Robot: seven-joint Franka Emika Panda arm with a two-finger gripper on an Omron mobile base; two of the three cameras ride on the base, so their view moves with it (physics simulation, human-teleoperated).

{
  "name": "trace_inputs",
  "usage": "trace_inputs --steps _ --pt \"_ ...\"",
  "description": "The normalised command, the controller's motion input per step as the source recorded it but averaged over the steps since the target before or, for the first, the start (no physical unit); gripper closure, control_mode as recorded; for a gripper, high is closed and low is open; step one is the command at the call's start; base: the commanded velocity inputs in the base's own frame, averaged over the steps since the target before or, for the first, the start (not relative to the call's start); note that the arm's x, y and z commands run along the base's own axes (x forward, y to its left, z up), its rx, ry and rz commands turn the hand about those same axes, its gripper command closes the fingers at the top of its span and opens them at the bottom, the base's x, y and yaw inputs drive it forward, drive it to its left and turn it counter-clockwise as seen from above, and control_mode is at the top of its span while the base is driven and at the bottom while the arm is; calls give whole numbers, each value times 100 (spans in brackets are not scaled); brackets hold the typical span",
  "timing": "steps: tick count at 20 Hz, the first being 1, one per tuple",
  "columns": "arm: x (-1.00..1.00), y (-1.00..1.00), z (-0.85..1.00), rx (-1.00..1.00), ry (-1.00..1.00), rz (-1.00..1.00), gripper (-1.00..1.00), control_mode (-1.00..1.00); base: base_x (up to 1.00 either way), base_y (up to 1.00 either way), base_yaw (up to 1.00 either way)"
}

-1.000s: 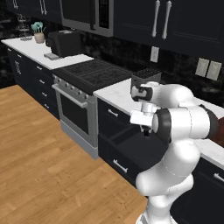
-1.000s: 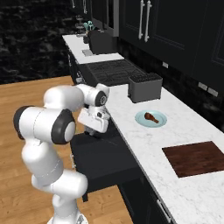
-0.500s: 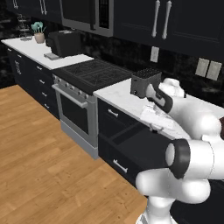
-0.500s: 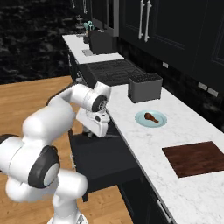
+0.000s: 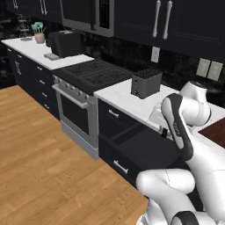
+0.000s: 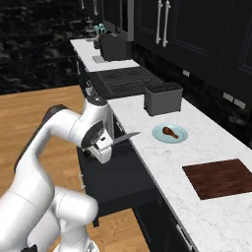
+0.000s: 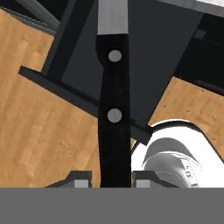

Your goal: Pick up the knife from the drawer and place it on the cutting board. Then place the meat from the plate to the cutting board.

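My gripper is shut on the black handle of the knife and hangs above the open drawer, beside the counter's front edge. The grey blade points toward the counter. In the hand view the knife, with two silver rivets, runs up from between my gripper fingertips over the dark drawer. The meat lies on the pale blue plate on the counter. Further right lies the dark reddish-brown cutting board, bare, with its corner in the left base view.
A dark knife block stands behind the plate near the wall. The stove is to the left of the drawer. Black upper cabinets hang over the counter. Wooden floor lies open in front of the cabinets.
The arm's elbow and upper links have swung around widely. The hand has stayed over the open drawer, shut on the knife, and the blade now points at the counter.
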Motion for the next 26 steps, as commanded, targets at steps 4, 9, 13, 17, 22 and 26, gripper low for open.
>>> trace_inputs --steps 4,9,13,17,22,26 --pt "-60 0 100 -11 -20 0 100 -100 0 0 0" --pt "-42 0 79 -14 -14 -3 100 -100 0 0 0" --pt "4 -44 -9 -3 -2 -16 100 -100 0 0 0" --pt "39 -78 -40 0 4 -16 100 -100 0 0 0" --pt "20 -60 -45 -2 0 -20 100 -100 0 0 0" --pt "42 -94 -38 0 1 -20 100 -100 0 0 0"
